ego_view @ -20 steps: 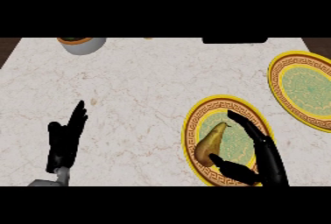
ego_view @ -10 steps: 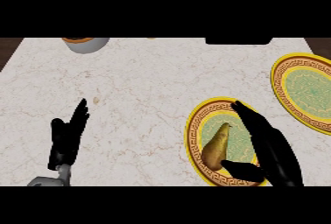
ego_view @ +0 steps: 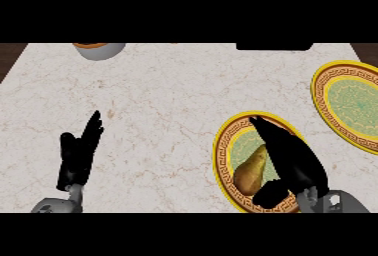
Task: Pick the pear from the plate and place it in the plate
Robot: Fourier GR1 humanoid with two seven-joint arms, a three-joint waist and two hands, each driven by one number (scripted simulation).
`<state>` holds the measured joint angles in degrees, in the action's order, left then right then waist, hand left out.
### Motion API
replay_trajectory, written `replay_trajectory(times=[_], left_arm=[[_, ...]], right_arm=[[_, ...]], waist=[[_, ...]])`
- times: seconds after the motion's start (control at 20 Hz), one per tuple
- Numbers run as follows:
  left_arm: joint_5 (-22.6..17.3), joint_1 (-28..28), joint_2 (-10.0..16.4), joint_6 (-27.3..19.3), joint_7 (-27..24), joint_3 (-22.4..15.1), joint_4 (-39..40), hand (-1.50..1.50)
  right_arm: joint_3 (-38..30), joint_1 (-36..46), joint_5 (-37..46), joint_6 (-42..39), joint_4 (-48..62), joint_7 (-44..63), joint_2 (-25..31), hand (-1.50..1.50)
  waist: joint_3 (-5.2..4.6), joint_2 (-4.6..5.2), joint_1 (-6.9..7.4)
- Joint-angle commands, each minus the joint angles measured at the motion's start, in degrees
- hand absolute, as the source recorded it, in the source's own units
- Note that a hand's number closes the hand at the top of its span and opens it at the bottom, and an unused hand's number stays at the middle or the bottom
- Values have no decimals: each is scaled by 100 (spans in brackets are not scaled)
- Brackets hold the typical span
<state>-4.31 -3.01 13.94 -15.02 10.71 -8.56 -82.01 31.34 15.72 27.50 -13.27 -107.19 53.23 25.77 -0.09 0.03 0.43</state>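
The right robot hand (ego_view: 291, 160), at lower right, is released, its straight fingers lying beside the pear (ego_view: 249, 172) on the near plate (ego_view: 220, 150). The left robot hand (ego_view: 77, 155) rests open at lower left. A second plate (ego_view: 328, 107) sits on the bench (ego_view: 170, 100) at the right edge.

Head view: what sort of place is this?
Probably a kitchen counter: a pale marbled worktop, a gold-rimmed plate holding a pear, a second plate at the right, and a grey bowl at the far edge.
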Motion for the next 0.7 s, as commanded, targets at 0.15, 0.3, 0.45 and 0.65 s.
replay_trajectory(times=[0.15,0.3,0.45,0.65], left_arm=[[83,73,-78,118,297,81,-235,0],[195,159,-135,-14,494,99,-540,0],[90,401,-6,380,163,304,-345,0],[214,201,-105,418,308,362,-500,0]], right_arm=[[-492,274,-229,-872,390,266,-419,-150],[-278,72,276,-613,739,61,-637,-150],[-409,-163,368,-733,805,-379,-631,-150],[-627,262,531,-1049,1232,-339,-1063,-150]], waist=[[9,-5,-22],[11,-9,-12],[10,-7,-22],[9,-3,-16]])
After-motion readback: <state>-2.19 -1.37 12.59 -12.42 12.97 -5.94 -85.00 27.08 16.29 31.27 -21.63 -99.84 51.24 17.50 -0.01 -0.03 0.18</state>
